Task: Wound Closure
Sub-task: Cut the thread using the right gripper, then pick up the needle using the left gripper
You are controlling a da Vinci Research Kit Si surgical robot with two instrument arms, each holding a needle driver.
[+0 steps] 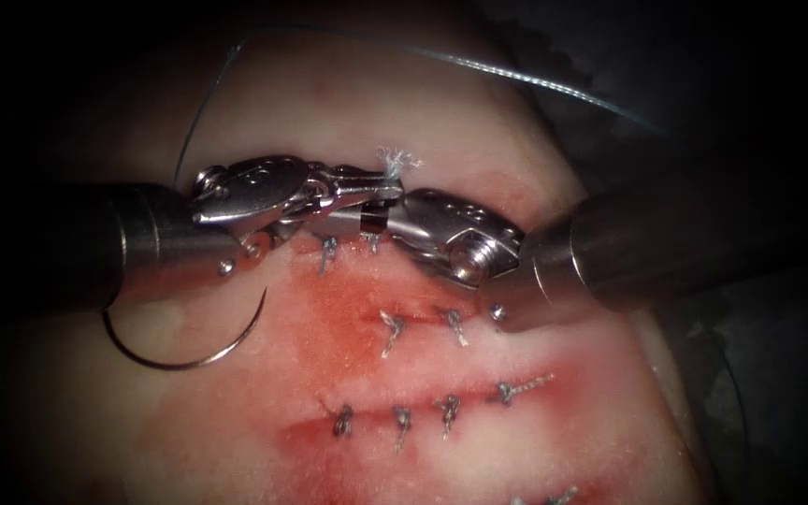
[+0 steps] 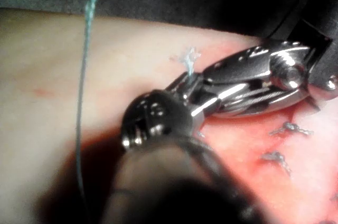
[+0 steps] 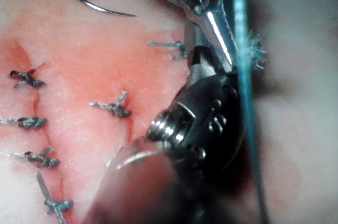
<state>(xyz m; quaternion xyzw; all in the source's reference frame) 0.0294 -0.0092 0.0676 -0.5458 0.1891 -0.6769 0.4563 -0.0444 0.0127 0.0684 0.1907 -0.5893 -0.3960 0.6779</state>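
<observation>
The pale, red-stained tissue (image 1: pixel 329 318) carries four stitched cuts. One curved steel needle (image 1: pixel 189 351) lies free at left. Two tools meet: the left tool (image 1: pixel 376 187) pinches a frayed white thread end (image 1: pixel 396 161); I cannot tell the right tool's (image 1: pixel 395 220) grip.

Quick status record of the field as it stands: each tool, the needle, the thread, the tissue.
left tool: jaws shut on a frayed thread end, above the top cut
right tool: tip meets the left tool's tip; jaw state unclear, hold not readable
needle: lies loose on the tissue, left of the cuts, below the left tool's shaft, held by neither tool, not in the tissue
thread: long strand arcs over the tissue's upper part
tissue: several stitched cuts, knots with short ends, red fluid around them
</observation>
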